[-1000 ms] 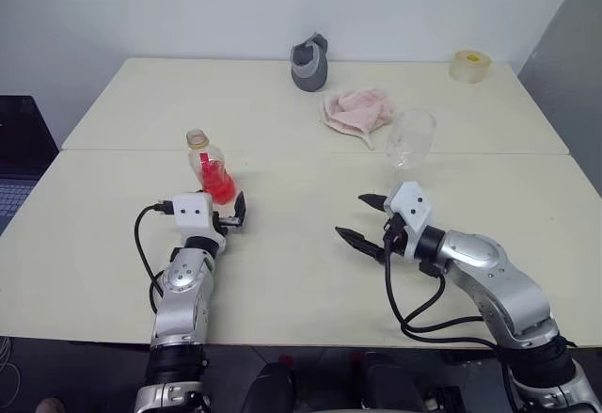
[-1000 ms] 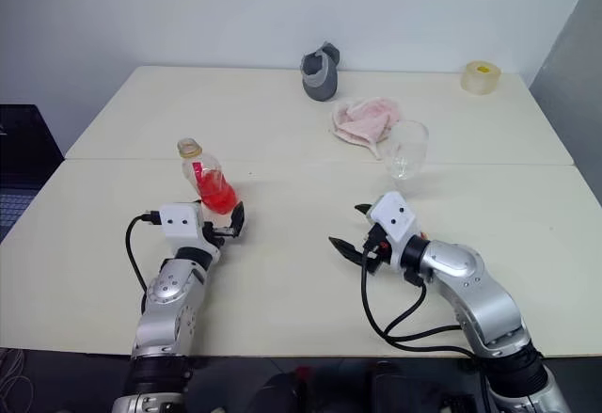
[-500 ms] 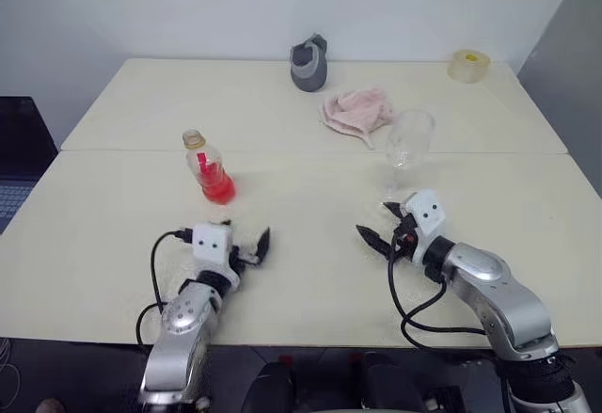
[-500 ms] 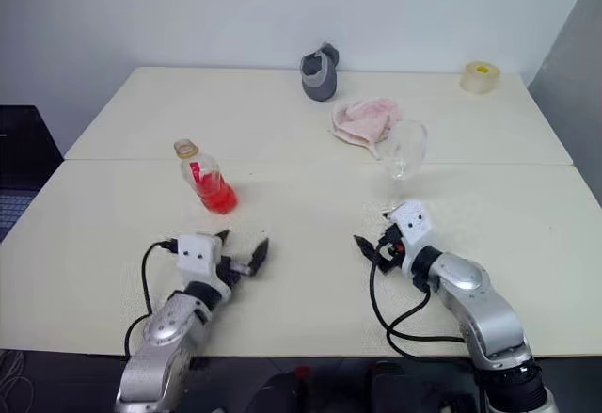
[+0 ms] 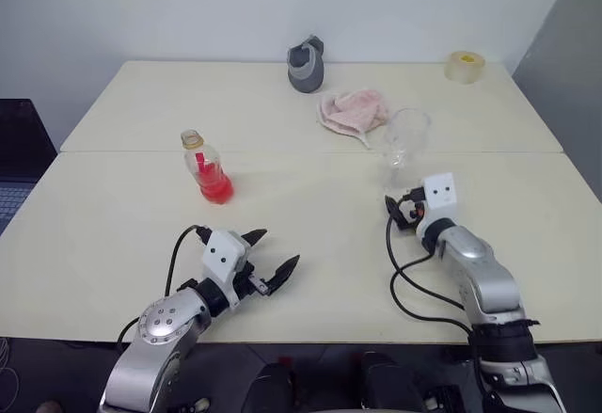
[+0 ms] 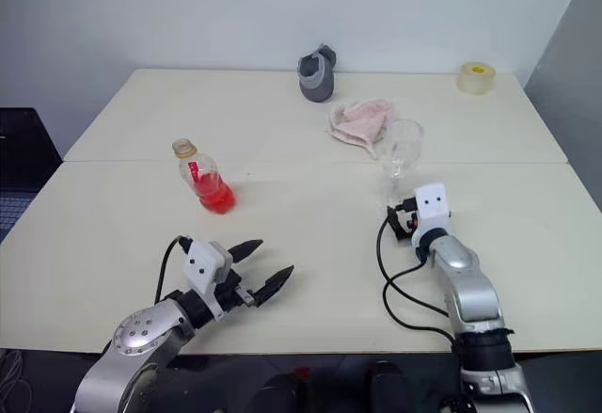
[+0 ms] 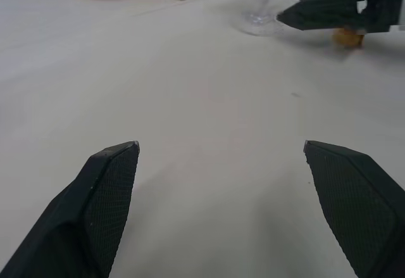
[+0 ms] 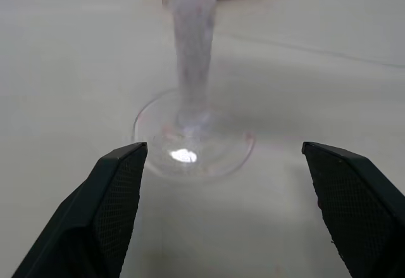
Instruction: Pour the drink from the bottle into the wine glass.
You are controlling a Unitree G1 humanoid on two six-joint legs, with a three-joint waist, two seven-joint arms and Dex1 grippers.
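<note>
Two cream tables [image 5: 310,244] butted, white wall behind. 1 bottle [image 5: 207,166], 1 wine glass [image 5: 403,140], 1 pink cloth [image 5: 351,112], 1 tape roll [image 5: 463,66], 1 grey item [image 5: 306,64]. L gripper [image 5: 271,255] & R gripper [image 8: 221,218] both wide open, empty.

- Head stereo pair: high, looking forward and down over the pale cream table [image 5: 310,244].
- Left wrist camera: low, skimming the tabletop.
- Right wrist camera: close on the clear stemmed wine glass [image 8: 190,63], which the other views also show.
</note>
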